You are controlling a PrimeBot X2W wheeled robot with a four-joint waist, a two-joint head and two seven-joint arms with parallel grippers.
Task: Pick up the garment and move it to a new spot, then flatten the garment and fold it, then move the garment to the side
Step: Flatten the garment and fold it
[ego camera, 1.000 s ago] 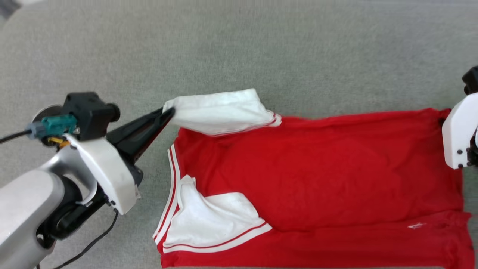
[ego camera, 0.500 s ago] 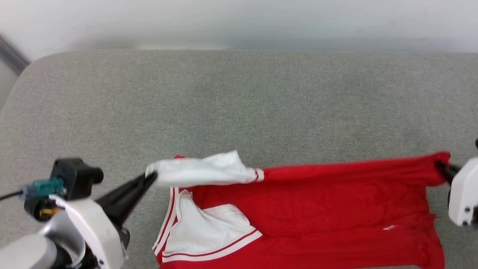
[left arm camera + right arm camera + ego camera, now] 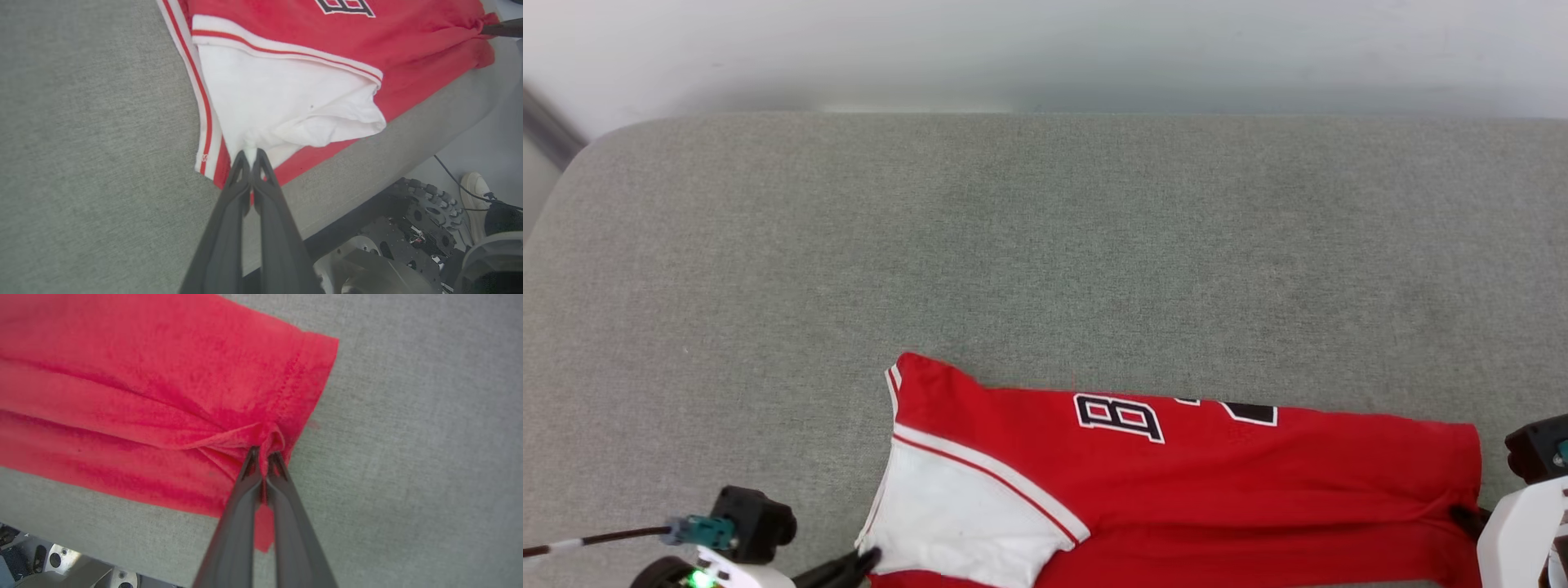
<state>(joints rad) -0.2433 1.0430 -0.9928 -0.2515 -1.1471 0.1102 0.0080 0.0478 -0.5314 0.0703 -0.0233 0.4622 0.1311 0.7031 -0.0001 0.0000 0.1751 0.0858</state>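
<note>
A: Grey padded surface (image 3: 1045,245), wide, mostly bare. Red jersey (image 3: 1258,482) lies stretched sideways along its near edge. It looks doubled lengthwise, with the black print (image 3: 1119,415) facing up.
B: Ends?
A: White sleeve (image 3: 286,94) at the robot's left, hem (image 3: 302,371) at its right. Left gripper (image 3: 250,155) is pinched tight on the sleeve's edge. Right gripper (image 3: 264,454) is pinched tight on a bunched bit of hem.
B: So mid-fold. How to land it?
A: My read: hold the cloth lightly taut between both arms and lower both ends together. Match the held edge to the layer beneath, and let go only once it rests flat. Then smooth the ridge running from the right pinch.
B: Risk?
A: The near side sits close to the surface's lip. A pull toward the robot could drag it off.
</note>
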